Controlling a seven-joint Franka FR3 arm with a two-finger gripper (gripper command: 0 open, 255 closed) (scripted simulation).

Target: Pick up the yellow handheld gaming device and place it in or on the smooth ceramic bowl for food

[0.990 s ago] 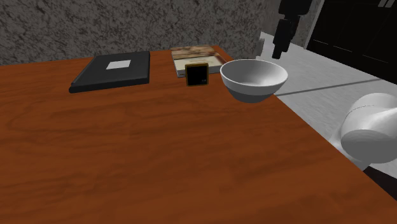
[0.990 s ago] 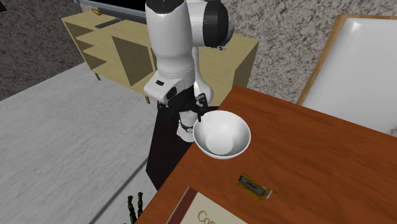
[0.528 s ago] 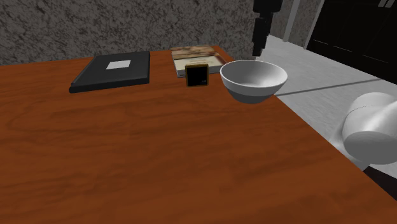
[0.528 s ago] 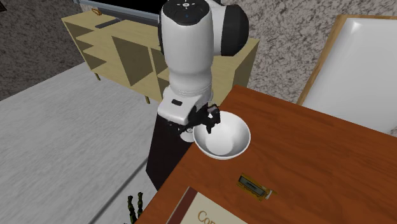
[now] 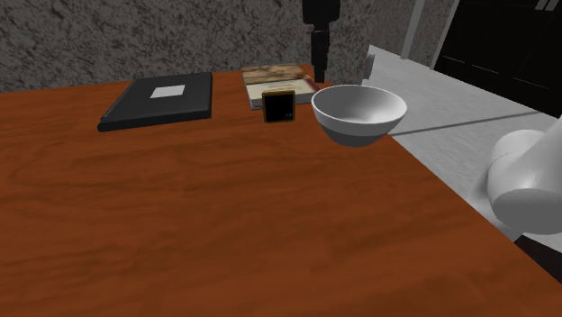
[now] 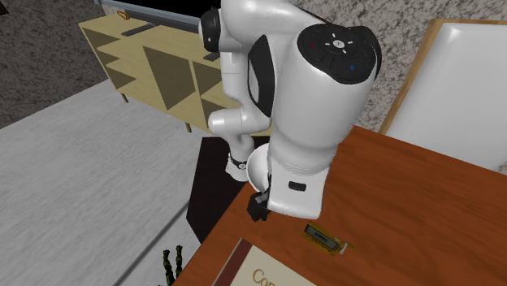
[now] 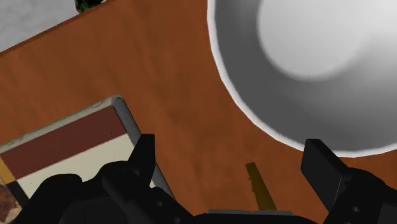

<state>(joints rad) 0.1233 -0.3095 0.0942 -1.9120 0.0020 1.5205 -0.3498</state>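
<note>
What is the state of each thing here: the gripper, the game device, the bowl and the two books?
gripper: open, holding nothing.
gaming device: standing on its edge on the table, not held.
bowl: upright, empty.
black book: closed, lying flat.
brown-covered book: closed, lying flat.

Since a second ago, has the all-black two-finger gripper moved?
Yes. In the shoulder view the all-black gripper has swung left, from behind the right edge of the smooth white bowl to behind its left edge.
</note>
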